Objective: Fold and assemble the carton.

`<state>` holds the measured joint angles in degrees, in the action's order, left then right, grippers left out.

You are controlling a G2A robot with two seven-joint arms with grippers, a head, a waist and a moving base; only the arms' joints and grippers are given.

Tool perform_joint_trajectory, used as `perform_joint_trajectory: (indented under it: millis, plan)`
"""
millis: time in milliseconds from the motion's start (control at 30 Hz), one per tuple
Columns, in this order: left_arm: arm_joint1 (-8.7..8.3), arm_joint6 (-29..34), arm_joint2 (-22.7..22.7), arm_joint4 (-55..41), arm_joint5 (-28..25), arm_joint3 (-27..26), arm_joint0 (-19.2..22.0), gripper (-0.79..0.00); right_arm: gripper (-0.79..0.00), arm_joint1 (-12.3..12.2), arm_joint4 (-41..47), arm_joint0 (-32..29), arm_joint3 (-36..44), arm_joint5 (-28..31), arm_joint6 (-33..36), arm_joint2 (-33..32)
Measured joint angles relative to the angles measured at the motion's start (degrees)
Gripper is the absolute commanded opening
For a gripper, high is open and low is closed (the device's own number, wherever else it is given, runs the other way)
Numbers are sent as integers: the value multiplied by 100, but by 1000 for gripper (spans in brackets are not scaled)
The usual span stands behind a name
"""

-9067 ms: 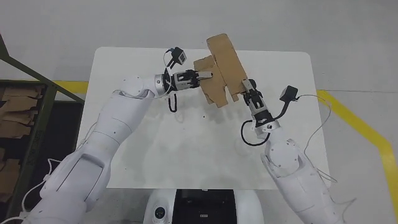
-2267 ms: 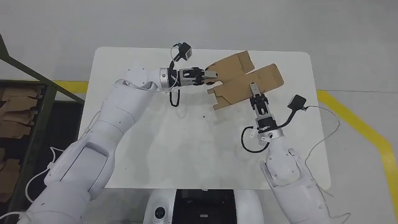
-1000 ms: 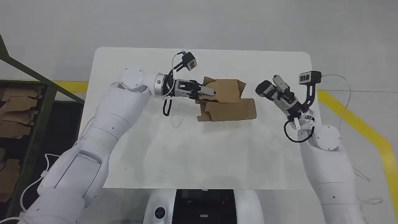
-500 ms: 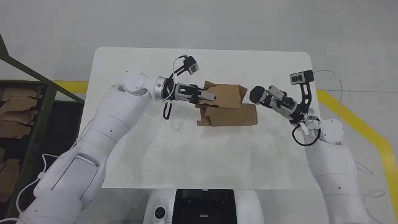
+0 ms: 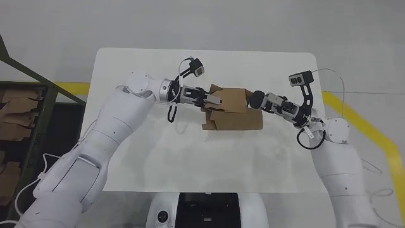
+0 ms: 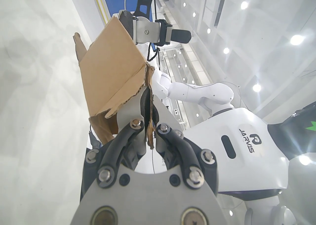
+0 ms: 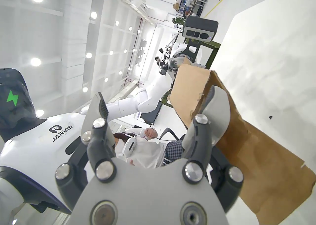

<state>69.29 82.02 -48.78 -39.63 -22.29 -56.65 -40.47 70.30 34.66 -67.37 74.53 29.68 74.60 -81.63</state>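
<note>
**Carton** [image 5: 232, 109]: brown corrugated card, partly erected. It is above the middle of the white table [image 5: 158, 164], between the two grippers. The body is opened into a box-like shell, with loose flaps at the end facing the left arm. The left gripper holds it up in the air while the walls are squared up.

**Left gripper** [image 6: 147, 110]: the fingers are closed tight on the raw edge of one carton flap, and the card is pinched between the pads. This looks like an anchoring hold, keeping the shell from falling or collapsing when it is gripped from the other side.

**Right gripper** [image 7: 158, 105]: the fingers are spread wide and grasp nothing. One finger [image 7: 218, 105] lies flat against the carton's far end, and the other is in free air. It seems set as a clamp rather than a pusher, meeting the left gripper's hold so the shell is held at both ends.

**Crate of flat card blanks** [image 5: 19, 111]: on the floor beside the table, well apart from the work.

**Stage, as judged:** the shell is formed and the end flaps are not yet folded in.
</note>
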Motion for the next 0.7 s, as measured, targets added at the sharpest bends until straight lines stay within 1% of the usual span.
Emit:
perform_joint_trajectory:
  millis: [33, 267, 333, 500, 633, 700]
  plan:
    - [-2, 0, 15, -8, 0, 2, 4, -785, -191, -9, -12, -1, 19, -16, 16, 4]
    - [-24, 3, 107, -63, 3, -60, 24, -785, -234, -63, -172, 49, 25, -99, 99, 92]
    - [-35, 0, 121, -76, 1, -80, 25, -785, -268, -76, -224, 102, -21, -109, 109, 124]
    - [-63, 0, 149, -109, 0, -117, 20, -785, -305, -119, -377, 227, -75, -195, 195, 195]
    - [-80, -1, 171, -134, -1, -141, 20, -785, -317, -151, -417, 280, -77, -294, 294, 282]
    - [-88, -3, 187, -142, -3, -156, 20, -785, -339, -161, -421, 298, -94, -321, 321, 352]
